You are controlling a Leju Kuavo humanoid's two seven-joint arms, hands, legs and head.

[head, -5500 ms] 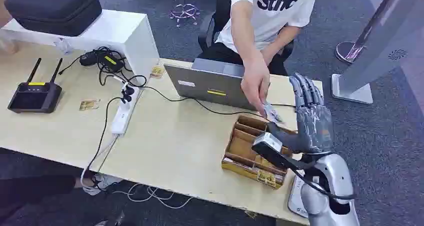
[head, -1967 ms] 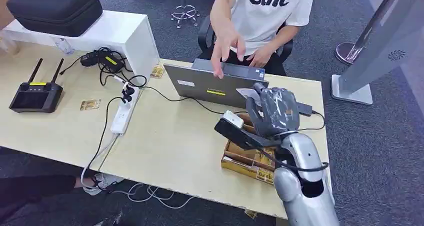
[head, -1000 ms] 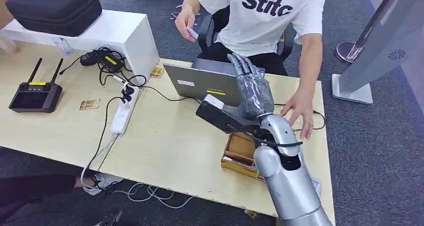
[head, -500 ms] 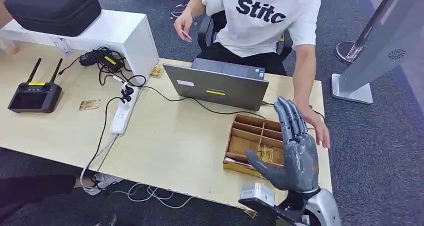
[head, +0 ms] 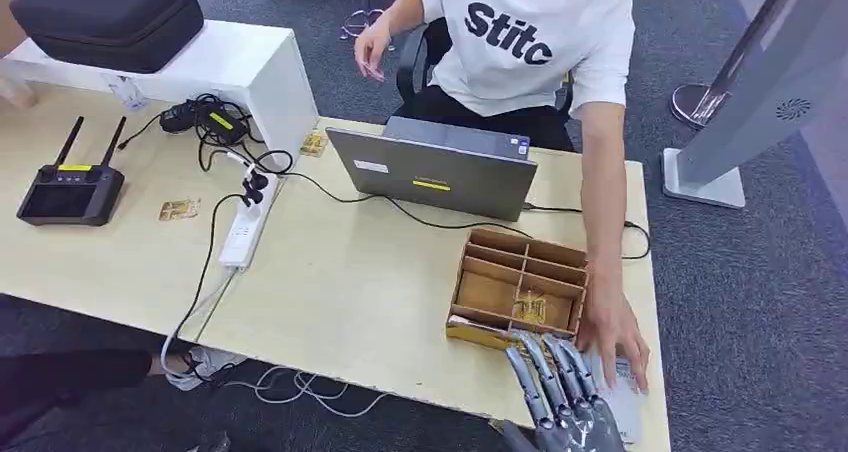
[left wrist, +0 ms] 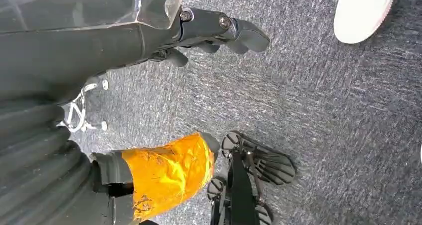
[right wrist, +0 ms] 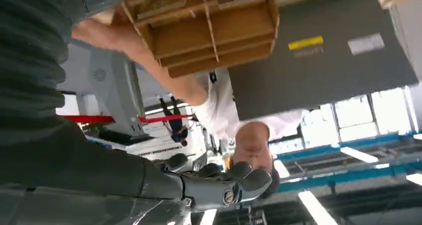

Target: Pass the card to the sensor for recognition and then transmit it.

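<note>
Since half a second ago the right hand has dropped to the table's near edge, fingers spread and empty. Its card seems gone (the person's hand covers the pale sensor pad); the left hand hangs open, holding nothing.

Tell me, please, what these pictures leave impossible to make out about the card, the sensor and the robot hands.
- Card: seemingly in the person's raised hand, head view; not identifiable.
- Pale device at the table edge: covered by the person's other hand and the right robot hand; whether it is the sensor, unclear.
- Right robot hand: palm cut off by the frame edge.
- Left robot hand: fingers partly hidden by its cover, left wrist view.
</note>
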